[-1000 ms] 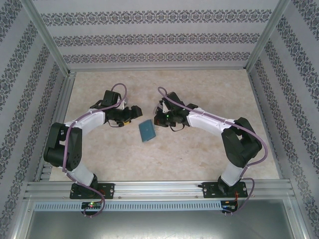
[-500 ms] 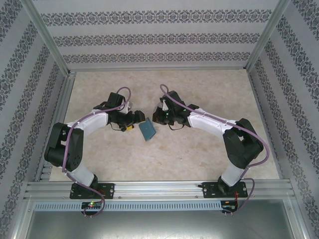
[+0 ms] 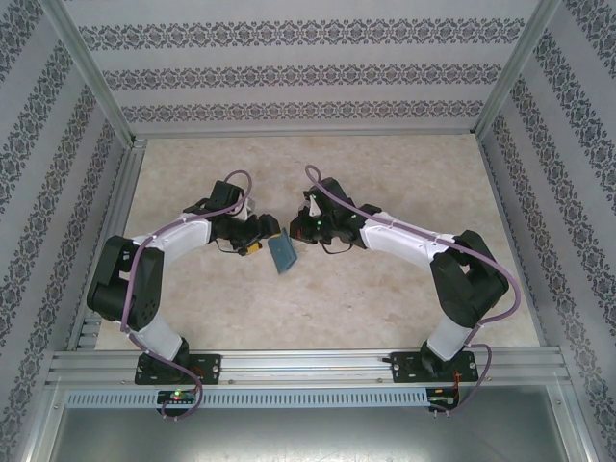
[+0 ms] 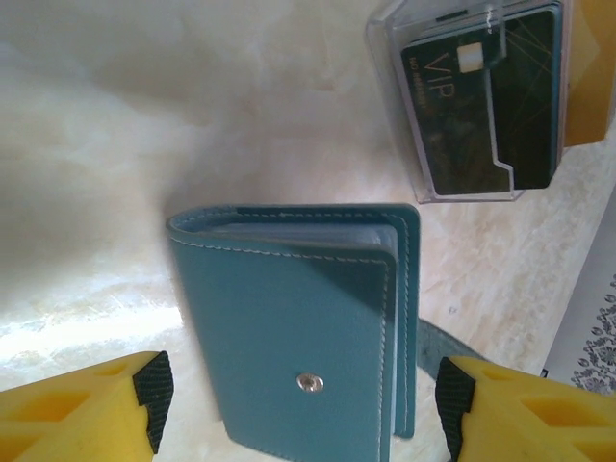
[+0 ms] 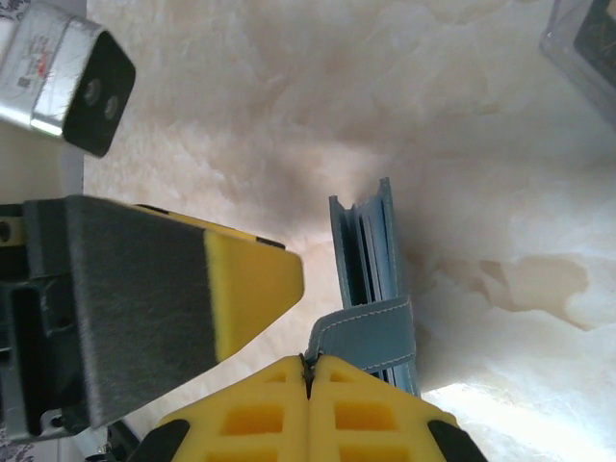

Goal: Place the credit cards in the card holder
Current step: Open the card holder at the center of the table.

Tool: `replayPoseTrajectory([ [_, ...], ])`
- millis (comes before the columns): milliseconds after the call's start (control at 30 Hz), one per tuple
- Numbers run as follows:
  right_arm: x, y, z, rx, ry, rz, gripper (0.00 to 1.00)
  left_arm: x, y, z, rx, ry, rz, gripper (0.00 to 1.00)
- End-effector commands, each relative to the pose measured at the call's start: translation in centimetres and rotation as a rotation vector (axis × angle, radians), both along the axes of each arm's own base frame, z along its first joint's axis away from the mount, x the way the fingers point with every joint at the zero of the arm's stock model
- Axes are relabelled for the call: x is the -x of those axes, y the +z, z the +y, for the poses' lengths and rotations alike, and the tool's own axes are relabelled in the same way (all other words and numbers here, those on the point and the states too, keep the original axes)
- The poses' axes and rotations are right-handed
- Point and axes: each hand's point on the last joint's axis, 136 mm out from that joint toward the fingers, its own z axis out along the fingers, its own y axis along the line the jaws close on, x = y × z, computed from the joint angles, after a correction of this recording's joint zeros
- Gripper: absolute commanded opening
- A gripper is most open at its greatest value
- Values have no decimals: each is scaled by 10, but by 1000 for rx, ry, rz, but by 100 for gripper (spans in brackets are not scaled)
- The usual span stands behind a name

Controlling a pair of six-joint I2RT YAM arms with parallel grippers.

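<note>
Moved in, left gripper (image 4: 298,395) straddles the teal card holder (image 4: 289,318) with jaws spread to grab it, while right gripper (image 5: 308,371) pinches its strap tab (image 5: 371,332) between closed jaws, steadying it.

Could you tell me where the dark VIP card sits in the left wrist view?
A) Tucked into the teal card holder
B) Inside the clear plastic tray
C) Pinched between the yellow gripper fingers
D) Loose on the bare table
B: the dark VIP card stands behind the clear plastic tray's transparent wall, apart from the closed teal card holder.
</note>
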Motion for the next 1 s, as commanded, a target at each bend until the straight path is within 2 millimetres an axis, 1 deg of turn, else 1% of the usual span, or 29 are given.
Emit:
replayPoseTrajectory([
  [0, 4, 13, 6, -37, 6, -22, 0, -1, -10, -3, -11, 6, 13, 75],
  [133, 5, 12, 10, -35, 20, -23, 0, -1, -11, -4, -11, 2, 9, 76],
  [300, 7, 11, 10, -41, 19, -21, 0, 0, -15, -4, -15, 3, 11, 74],
  [333, 7, 12, 10, -42, 19, -22, 0, 0, -17, -3, -19, 5, 14, 74],
  [400, 7, 13, 10, -41, 22, -27, 0, 1, -20, -3, -23, 5, 22, 78],
  [500, 9, 14, 13, -44, 32, -24, 0, -1, -18, -5, -20, 5, 14, 77],
  [533, 9, 13, 13, -42, 31, -24, 0, -2, -16, -5, -20, 4, 11, 75],
  [600, 10, 14, 13, -41, 31, -29, 0, -2, -16, -6, -20, -2, 9, 66],
  [667, 10, 13, 11, -36, 25, -30, 0, -1, -17, -5, -25, -8, 14, 64],
  [733, 10, 12, 11, -32, 24, -31, 0, -1, -16, -6, -24, -12, 14, 55],
  [767, 10, 11, 10, -30, 22, -29, 0, -1, -16, -6, -24, -13, 13, 53],
  [867, 11, 9, 7, -24, 17, -30, 0, -1, -15, -6, -24, -20, 10, 34],
  [933, 11, 7, 2, -12, 3, -30, 0, -2, -13, -5, -31, -20, 5, 31],
  [967, 11, 4, -1, -5, -3, -26, 0, -2, -12, -5, -36, -22, 0, 28],
])
